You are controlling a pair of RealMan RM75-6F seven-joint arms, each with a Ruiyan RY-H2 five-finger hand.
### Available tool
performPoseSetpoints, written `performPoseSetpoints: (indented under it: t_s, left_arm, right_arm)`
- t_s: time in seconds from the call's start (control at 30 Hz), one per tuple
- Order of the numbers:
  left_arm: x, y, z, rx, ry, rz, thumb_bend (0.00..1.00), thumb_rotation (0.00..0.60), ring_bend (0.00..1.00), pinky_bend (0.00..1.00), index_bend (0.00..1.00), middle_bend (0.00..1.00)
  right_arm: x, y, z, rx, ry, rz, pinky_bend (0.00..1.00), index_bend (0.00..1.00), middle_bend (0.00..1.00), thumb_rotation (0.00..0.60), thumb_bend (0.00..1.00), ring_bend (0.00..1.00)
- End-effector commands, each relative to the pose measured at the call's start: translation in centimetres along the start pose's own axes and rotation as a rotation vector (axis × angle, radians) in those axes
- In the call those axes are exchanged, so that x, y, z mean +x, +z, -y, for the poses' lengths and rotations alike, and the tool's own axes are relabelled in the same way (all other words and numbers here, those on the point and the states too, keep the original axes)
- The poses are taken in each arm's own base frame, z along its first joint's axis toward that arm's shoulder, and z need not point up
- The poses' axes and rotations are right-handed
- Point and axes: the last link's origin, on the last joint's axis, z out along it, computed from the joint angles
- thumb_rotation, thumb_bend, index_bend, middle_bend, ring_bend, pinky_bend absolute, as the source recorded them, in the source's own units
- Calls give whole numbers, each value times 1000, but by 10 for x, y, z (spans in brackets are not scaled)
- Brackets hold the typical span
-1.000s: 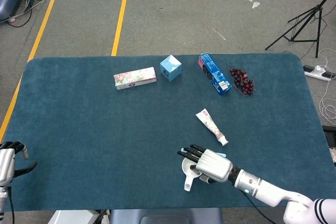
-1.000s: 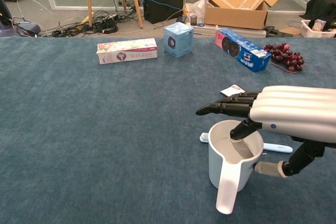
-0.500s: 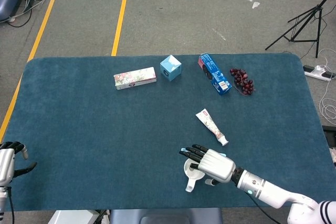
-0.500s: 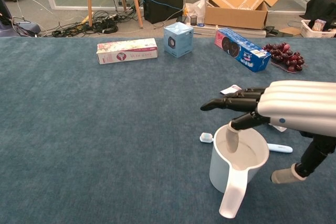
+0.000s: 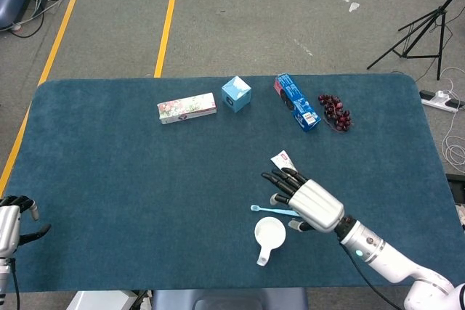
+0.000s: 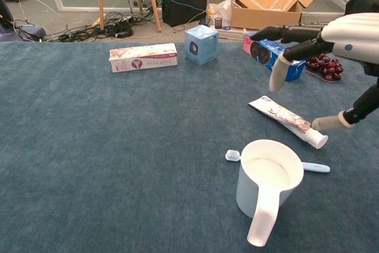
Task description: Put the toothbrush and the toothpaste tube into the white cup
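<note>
Since a second ago the right hand (image 6: 331,37) has lifted off the white cup (image 6: 265,182) and moved back over the toothpaste tube (image 6: 287,120), and the cup, which it had been touching, now stands free.

The tabletop (image 5: 131,179) is covered in dark blue cloth. The right hand hovers above the tube with its fingers (image 6: 278,74) spread apart and holding nothing; its fingertips are well above the tube. The left hand (image 5: 13,217) sits at the tabletop's near left corner, only partly in view, with the thumb standing apart, though how far its fingers are curled cannot be told.

Along the far side lie a flowered long box (image 6: 143,57), a blue snack box (image 6: 273,55), a light blue cube box (image 6: 201,44) and a bunch of dark grapes (image 6: 323,63).

The white cup stands upright near the front edge, its handle toward the camera, with nothing inside. The toothpaste tube lies flat just behind it, cap toward the right. The toothbrush (image 6: 314,167) lies flat on the cloth right behind the cup, its head showing at the cup's left and its handle at the right.
</note>
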Motion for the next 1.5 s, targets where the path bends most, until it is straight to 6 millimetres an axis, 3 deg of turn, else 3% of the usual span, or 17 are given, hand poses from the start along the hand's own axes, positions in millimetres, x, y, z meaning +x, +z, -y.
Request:
performPoseSetpoints:
  t_s: [0.03,0.27,0.57,0.83,1.13,1.33,1.5]
  left_arm:
    - [0,0,0,0,0,0,0,600,374,367,654,505]
    - [0,0,0,2,-1,-2,0,600,374,367,654,505]
    - [2,0,1,4,-5,-6,0,600,374,367,654,506]
    - [3,0,2,5,-6,-9,0,600,374,367,660,506]
    - [3,0,3,11,-2,-14,0,600,377,369,779,507]
    - [4,1,3,14,-4,-16,0,600,377,369,783,508]
    - [5,0,3,15,-5,-18,0,600,377,369,781,507]
  right_arm:
    - [-6,0,-18,-100,-2,24,115,399,0,600,94,0]
    - [-31,5,-37,-225,79,91,116,399,0,600,131,0]
    - [-62,10,-43,-254,173,174,116,399,0,600,138,0]
    - [-74,14,-39,-234,195,198,116,399,0,600,140,0]
    - [-88,18,-38,-223,185,237,116,416,0,600,140,0]
    - [-95,22,-35,-193,146,255,5,430,0,600,141,0]
    - [-99,24,-31,-173,118,261,0,436,0,600,140,0]
